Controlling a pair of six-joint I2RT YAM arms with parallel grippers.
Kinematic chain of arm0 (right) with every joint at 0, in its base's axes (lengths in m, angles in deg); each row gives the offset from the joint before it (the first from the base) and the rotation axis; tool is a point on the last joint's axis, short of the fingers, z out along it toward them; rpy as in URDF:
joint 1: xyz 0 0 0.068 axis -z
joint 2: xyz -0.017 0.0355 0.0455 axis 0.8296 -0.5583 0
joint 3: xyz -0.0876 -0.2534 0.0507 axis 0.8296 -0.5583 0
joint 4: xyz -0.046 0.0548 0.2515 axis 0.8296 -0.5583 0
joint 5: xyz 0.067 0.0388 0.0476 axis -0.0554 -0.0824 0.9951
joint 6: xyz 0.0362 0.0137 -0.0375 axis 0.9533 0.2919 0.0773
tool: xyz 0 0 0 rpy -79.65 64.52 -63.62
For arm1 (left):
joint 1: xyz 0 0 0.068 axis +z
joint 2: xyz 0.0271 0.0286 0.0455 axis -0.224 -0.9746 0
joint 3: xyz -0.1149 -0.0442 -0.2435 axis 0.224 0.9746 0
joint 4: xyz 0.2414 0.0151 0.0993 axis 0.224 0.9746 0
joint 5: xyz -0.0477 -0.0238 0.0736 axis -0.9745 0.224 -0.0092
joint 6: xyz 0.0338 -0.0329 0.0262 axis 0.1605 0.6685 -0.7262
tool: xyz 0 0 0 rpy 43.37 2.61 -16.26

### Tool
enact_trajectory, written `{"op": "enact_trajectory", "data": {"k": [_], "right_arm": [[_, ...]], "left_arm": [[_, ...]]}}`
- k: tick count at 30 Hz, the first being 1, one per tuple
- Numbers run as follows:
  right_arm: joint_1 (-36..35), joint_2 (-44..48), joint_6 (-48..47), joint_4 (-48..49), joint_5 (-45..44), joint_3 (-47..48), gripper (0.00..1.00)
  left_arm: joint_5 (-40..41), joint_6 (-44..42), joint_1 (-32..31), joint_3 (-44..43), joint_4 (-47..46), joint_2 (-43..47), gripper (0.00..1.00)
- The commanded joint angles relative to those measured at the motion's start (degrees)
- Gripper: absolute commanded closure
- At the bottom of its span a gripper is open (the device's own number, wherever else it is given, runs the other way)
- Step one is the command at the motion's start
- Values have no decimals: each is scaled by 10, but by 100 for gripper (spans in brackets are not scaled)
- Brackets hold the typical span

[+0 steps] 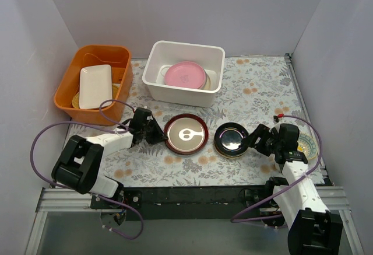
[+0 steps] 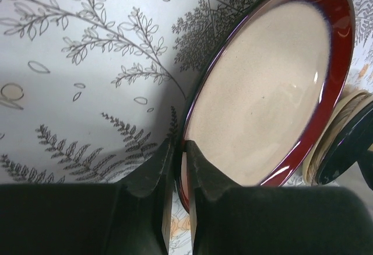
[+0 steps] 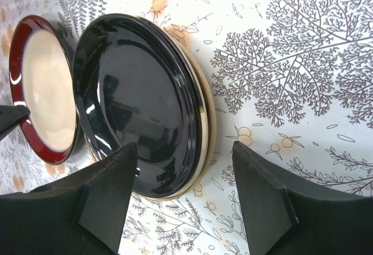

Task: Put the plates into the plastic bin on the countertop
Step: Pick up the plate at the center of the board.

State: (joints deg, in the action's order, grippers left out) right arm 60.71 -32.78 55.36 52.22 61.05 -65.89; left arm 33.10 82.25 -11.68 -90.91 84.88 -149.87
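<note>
Gripping the round maroon plate (image 2: 262,109) is your left end effector (image 2: 179,144); your right end effector (image 3: 185,150) gapes wide.

At the back of the table (image 1: 256,86), a tub (image 1: 67,91) holding a rectangular dish (image 1: 95,86) is sitting left of the plastic bin (image 1: 180,95), which is holding a plate (image 1: 185,74), while in front a left plate (image 1: 186,133) is lying beside a stacked plate (image 1: 231,138) resting on an under plate (image 3: 208,121), and an edge plate (image 1: 309,145) is lying far right.

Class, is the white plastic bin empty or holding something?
Holding something: a pink plate lies inside the white bin.
</note>
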Motion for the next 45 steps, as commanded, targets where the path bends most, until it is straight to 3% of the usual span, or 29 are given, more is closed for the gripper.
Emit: {"op": "enact_trajectory", "data": {"k": [1, 27, 45], "right_arm": [[1, 14, 1, -6, -8, 30, 26], [1, 43, 25, -9, -7, 50, 27], [1, 43, 26, -11, -5, 52, 27]], "left_arm": [[10, -9, 3, 3, 58, 46, 100], [-16, -6, 5, -76, 215, 238, 100], [-24, -16, 5, -187, 284, 264, 100]]}}
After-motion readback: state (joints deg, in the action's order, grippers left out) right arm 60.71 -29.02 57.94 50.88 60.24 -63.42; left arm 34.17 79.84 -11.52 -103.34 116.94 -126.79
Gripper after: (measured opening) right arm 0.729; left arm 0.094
